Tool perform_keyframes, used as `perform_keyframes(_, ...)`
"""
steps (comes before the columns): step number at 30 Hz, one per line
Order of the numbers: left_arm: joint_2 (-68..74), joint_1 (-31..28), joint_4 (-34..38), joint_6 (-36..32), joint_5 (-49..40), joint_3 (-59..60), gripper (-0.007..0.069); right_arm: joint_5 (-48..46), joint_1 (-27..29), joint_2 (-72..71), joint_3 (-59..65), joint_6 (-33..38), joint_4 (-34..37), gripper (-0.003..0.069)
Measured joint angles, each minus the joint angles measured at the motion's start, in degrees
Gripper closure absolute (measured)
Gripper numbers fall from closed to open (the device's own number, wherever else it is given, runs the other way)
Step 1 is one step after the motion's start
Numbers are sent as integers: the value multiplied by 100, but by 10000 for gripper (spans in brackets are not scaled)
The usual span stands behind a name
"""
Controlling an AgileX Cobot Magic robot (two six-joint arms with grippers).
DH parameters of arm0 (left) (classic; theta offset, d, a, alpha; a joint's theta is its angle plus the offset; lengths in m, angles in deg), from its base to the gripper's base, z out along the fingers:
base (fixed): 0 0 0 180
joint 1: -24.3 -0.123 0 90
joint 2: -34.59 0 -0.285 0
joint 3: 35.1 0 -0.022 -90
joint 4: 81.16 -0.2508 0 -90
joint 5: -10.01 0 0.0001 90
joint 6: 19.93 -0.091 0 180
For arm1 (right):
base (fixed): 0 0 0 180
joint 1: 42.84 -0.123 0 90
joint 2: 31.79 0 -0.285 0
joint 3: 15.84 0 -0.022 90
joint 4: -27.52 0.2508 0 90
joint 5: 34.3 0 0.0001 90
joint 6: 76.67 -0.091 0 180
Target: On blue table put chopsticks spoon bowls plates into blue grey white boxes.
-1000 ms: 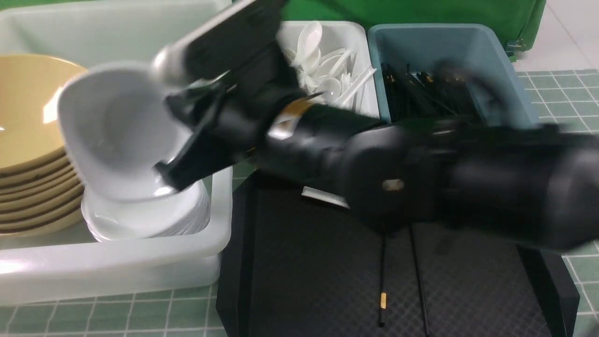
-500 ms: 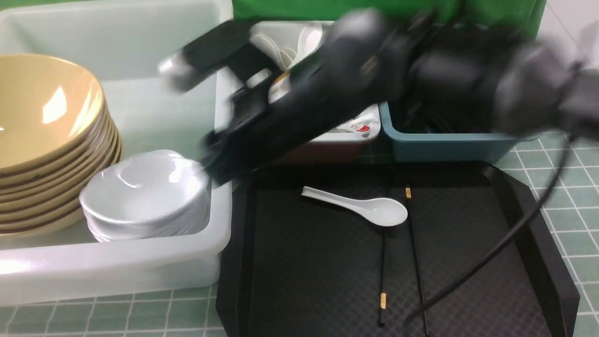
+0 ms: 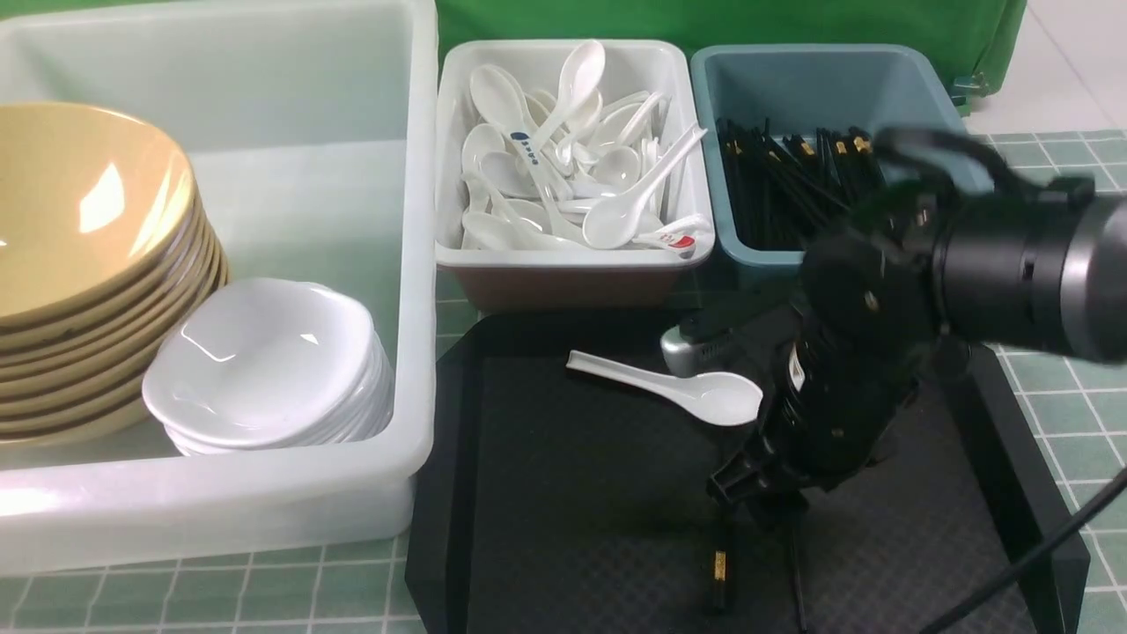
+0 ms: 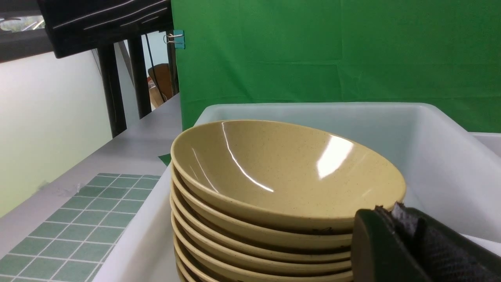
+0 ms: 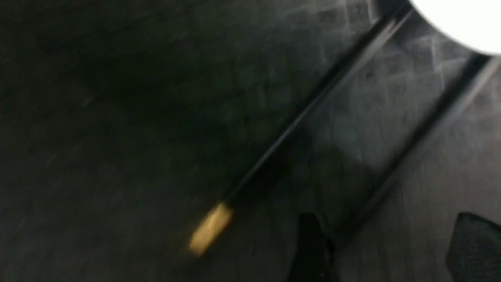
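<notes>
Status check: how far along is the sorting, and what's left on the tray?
Mostly done: bowls and plates sit stacked in the big tub, spoons fill the white bin, chopsticks the blue-grey bin. In hand: right gripper low over the black tray, jaws open either side of one chopstick. Left: both tray chopsticks and one spoon.

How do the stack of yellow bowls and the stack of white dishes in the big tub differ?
The bowls are tan-yellow inside and out; the plates are plain white. The bowls are wider, and their stack stands taller than the plates' stack. Both are glossy stacks inside the translucent tub.
</notes>
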Motion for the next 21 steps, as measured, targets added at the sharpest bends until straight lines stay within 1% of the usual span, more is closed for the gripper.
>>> perform_keyframes(1,0,0,0,0,0,0,620,162,24,44,60,-47,0,219)
perform_keyframes(2,0,0,0,0,0,0,620,162,26,54,68,-47,0,223)
perform_keyframes(3,0,0,0,0,0,0,620,285,77,155,89,-56,-6,268)
perform_keyframes(4,0,0,0,0,0,0,620,298,103,219,93,-45,-6,295)
perform_keyframes(7,0,0,0,0,0,0,620,295,221,316,88,98,68,410)
perform_keyframes(8,0,0,0,0,0,0,620,294,228,315,88,113,68,419)
perform_keyframes(10,0,0,0,0,-6,0,620,182,327,315,81,307,95,530)
perform_keyframes(11,0,0,0,0,-6,0,620,168,346,315,81,338,95,538)
perform_keyframes(12,0,0,0,0,-17,0,620,37,397,301,81,477,59,582)
perform_keyframes(13,0,0,0,0,-23,0,620,-70,408,274,81,561,33,594)
perform_keyframes(15,0,0,0,0,-44,0,620,-446,428,118,118,731,-30,597)
perform_keyframes(17,0,0,5,0,-44,0,620,-632,434,-70,136,796,-40,597)
perform_keyframes(18,0,0,5,0,-44,0,620,-748,434,-428,136,872,-46,597)
perform_keyframes(19,0,0,5,0,-44,0,620,-760,434,-479,136,873,-47,597)
perform_keyframes(21,0,0,1,0,-44,0,620,-741,434,-1151,136,914,-238,597)
